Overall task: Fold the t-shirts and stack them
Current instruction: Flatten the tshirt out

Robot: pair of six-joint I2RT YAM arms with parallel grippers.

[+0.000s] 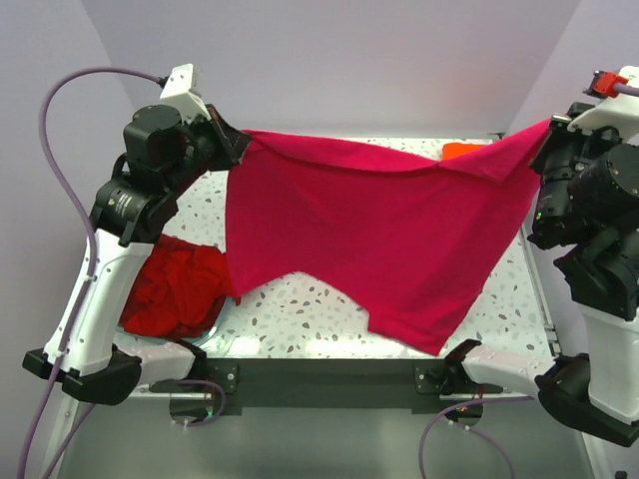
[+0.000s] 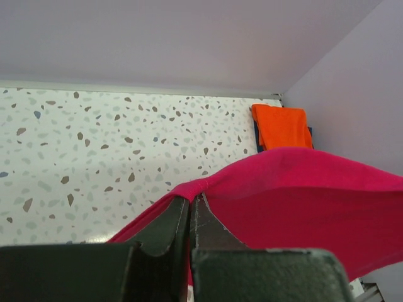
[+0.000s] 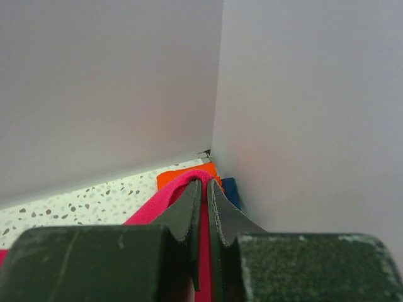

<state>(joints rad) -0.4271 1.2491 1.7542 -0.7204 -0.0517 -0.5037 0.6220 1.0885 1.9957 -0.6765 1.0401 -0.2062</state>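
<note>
Magenta t-shirt [image 1: 379, 230]: you have it hanging spread above the table [image 1: 319, 309], left to right, unfolded.
Dark red t-shirts [image 1: 178, 289]: crumpled heap, near left; yours to fold yet.
Orange t-shirt [image 2: 281, 126]: folded, far right corner, atop navy cloth [image 3: 230, 190]; your stack's start, I judge.
Left gripper [image 2: 191, 200]: pinching the magenta's edge.
Right gripper [image 3: 203, 184]: pinching its other corner.
</note>
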